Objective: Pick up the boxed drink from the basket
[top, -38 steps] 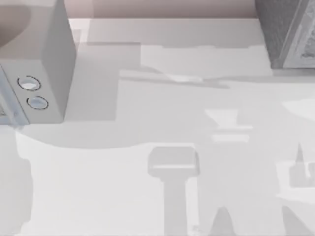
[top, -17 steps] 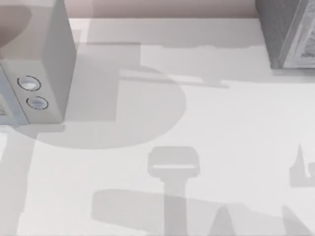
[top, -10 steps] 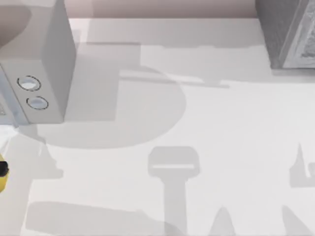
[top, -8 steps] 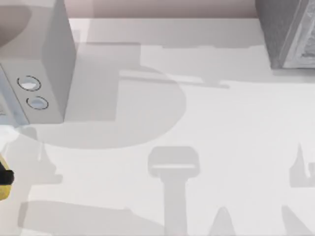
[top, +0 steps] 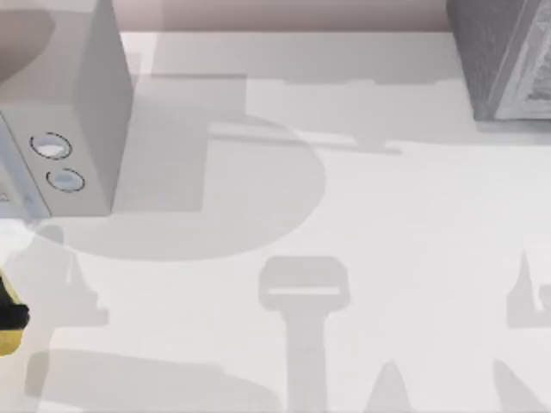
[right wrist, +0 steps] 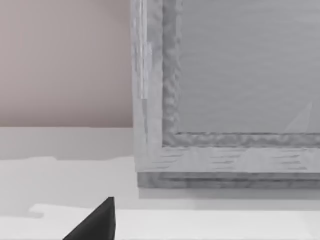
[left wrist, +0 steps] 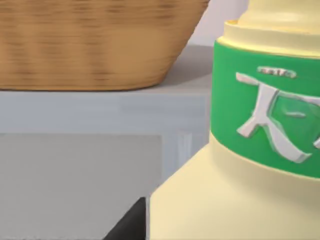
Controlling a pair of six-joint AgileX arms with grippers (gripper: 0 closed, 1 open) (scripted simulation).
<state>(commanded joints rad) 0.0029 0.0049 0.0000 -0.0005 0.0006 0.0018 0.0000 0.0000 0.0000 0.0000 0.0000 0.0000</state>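
Top view: white table (top: 387, 215) seen from above; grey appliance (top: 60, 112) with two round dials at far left, grey cabinet (top: 504, 56) at far right. Yellow-and-black object (top: 9, 323) cut by left edge, identity not determinable.

Left wrist view: boxed drink (left wrist: 250, 150) seen close up, green label, pale yellow body; wicker basket (left wrist: 95, 42) beyond on grey shelf (left wrist: 100, 107). Dark fingertip (left wrist: 130, 225) seen beside drink; jaw state cannot be told.

Right wrist view: dark fingertip (right wrist: 97, 222) seen over table, cabinet ahead; jaw state cannot be told.
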